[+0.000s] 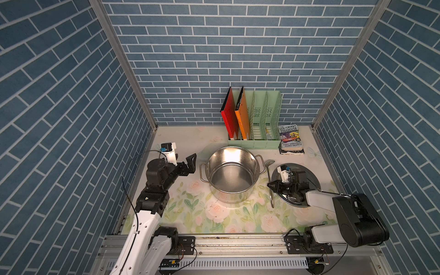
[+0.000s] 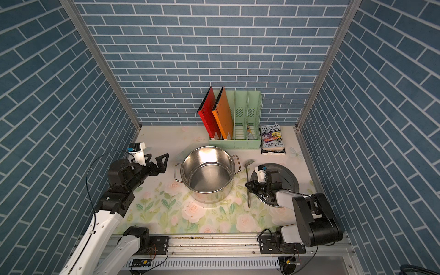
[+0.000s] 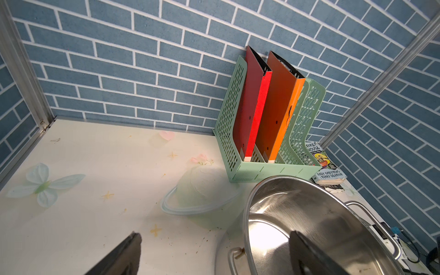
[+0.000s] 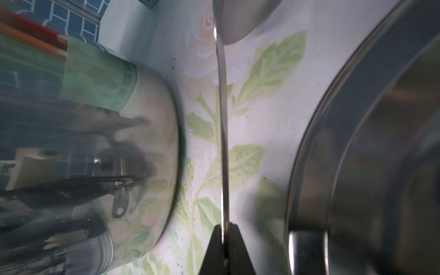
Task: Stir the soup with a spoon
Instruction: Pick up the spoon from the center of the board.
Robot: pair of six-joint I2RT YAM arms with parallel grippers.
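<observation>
The spoon (image 1: 269, 175) lies between pot (image 1: 238, 157) and lid (image 1: 312, 176), file rack (image 1: 262, 142) behind pot.

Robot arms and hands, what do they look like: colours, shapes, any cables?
Both arms mix white shells with black joints: left arm, right arm. The left hand and right hand are black, with skeletal triangular fingers. Each wrist carries a white camera mount with a blue connector. A thin black cable loops beside the left arm.

Blue brick walls (image 1: 214, 59) stand on three sides. A green file rack (image 1: 262, 144) sits on the flowery table (image 1: 190, 214), against the back wall. A red folder (image 1: 229, 114) and an orange folder (image 1: 242, 116) stand in the rack. A book (image 1: 291, 138) lies just beside it.
</observation>
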